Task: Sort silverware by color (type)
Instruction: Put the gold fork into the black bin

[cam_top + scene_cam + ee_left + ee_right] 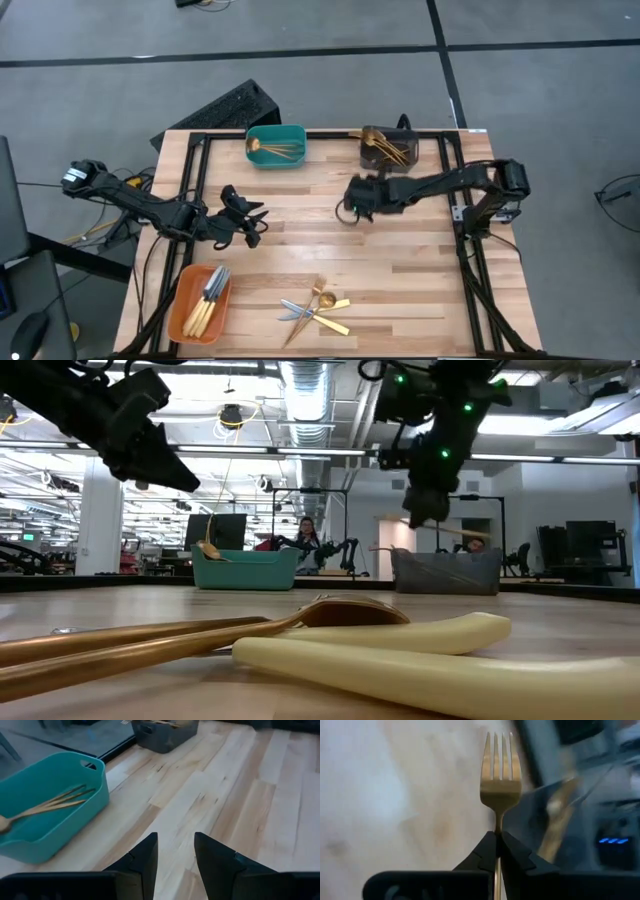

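Observation:
My right gripper hovers over the table's middle, just near-left of the dark grey bin, and is shut on a gold fork. That bin holds more gold forks. The teal bin holds gold spoons. Knives lie in the orange bin. A small pile of remaining silverware rests flat on the table near its near edge, with a gold spoon and pale knife handles close to the low camera. My left gripper is open above bare wood, left of centre. My right gripper pinches the gold fork between its two fingers at the handle just below the head. The fingers lie along the handle, and the tines stick out past the fingertips. The fork is lifted clear of the table.
The three bins stand along the table's edges: teal and dark grey at the far edge, orange at the near left corner. A black frame runs around the tabletop. Bare wood lies between the two grippers and the pile. People show in the room behind.

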Motion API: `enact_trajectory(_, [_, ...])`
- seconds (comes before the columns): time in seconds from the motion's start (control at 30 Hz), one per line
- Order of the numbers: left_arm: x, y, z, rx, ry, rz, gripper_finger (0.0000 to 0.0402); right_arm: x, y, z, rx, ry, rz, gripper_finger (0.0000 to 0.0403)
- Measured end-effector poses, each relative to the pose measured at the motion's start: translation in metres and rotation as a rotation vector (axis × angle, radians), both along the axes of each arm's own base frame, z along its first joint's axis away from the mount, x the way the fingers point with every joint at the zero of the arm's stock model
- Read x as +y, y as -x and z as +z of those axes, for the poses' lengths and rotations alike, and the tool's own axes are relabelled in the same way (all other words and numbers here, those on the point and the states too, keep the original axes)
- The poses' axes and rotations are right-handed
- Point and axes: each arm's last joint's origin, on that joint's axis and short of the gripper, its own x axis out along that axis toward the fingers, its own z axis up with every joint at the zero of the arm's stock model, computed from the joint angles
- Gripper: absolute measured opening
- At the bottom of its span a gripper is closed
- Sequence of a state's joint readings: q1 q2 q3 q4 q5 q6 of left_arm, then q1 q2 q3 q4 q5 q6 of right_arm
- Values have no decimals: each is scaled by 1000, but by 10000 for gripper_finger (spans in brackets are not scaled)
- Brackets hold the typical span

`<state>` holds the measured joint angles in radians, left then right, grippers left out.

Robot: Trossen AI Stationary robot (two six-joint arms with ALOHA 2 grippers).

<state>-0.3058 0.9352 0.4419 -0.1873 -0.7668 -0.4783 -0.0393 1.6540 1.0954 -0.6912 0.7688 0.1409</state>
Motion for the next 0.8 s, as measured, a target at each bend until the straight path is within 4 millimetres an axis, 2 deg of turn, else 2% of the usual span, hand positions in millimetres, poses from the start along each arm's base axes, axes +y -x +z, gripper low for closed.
enact_trajectory(0.13, [0,1,-1,30,-31,-11,116,-31,10,27,-100,51,1,36])
enact_trajectory(0.27, [1,3,-4,59,-30,-2,116,-67,32,43,-178,134,43,35])
enact_trajectory(0.37, [2,5,-5,75,-28,9,116,-93,49,40,-192,134,64,35])
enact_trajectory(0.53, [3,6,-5,72,-65,51,116,-125,71,26,-192,31,73,38])
enact_trajectory(0.8, [4,7,-6,80,-99,83,116,-152,78,-6,-44,-44,120,53])
